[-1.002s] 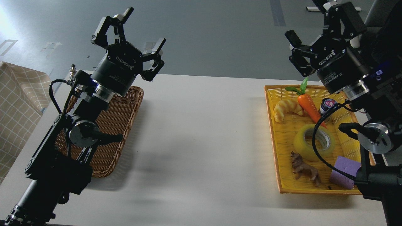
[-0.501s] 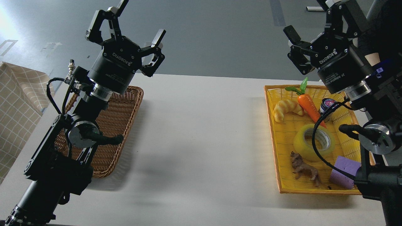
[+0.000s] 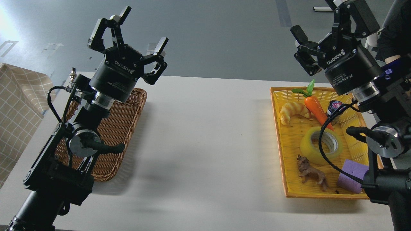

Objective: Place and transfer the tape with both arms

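yellow tape lay in the yellow basket; the left gripper and right gripper hung above the table, fingers spread wide, holding nothing.

On my head feed I logged a white table. At its left sat a brown wicker basket. At its right sat a yellow tray holding a croissant, a carrot beside it, a small jar, a toy lion and a purple cube. A checked cloth hung at far left.
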Controlling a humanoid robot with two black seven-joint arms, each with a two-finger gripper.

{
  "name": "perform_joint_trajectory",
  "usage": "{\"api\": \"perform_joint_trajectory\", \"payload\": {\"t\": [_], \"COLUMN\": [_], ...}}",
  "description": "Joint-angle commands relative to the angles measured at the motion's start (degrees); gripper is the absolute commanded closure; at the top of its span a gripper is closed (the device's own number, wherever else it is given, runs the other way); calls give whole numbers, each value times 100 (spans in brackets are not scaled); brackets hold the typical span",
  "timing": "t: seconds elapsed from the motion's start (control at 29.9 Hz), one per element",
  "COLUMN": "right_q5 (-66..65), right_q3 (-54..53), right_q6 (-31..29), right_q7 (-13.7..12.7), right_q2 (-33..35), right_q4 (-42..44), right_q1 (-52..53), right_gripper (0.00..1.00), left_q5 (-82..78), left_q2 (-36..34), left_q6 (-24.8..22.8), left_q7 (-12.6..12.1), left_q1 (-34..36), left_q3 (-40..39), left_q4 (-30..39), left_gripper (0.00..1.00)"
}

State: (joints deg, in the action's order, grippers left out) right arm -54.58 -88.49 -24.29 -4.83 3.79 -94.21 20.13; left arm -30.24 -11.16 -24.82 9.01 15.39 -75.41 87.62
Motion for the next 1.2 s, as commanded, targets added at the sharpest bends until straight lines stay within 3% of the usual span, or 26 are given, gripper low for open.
{"api": "perform_joint_trajectory", "payload": {"t": [0.0, 0.84, 1.0, 1.17], "right_q5": [-9, -88, -97, -97], "right_q3": [16, 25, -2, -2], "right_q6": [-6, -6, 11, 687], "right_q7": [-9, -70, -62, -62], "right_q2": [-1, 95, 648, 1149], "right_q4": [-1, -62, -98, -150], "right_q1": [-9, -9, -17, -61], "right_gripper": [1, 2, 3, 4], "left_q5": [0, 9, 9, 9], "left_q2": [-1, 8, 17, 26], "left_q6": [12, 30, 30, 30], "left_q7": [4, 39, 39, 39], "left_q1": [-1, -1, -10, -10], "left_q3": [0, -53, -53, -53], "left_q4": [9, 9, 1, 1], "left_gripper": [0, 0, 0, 0]}}
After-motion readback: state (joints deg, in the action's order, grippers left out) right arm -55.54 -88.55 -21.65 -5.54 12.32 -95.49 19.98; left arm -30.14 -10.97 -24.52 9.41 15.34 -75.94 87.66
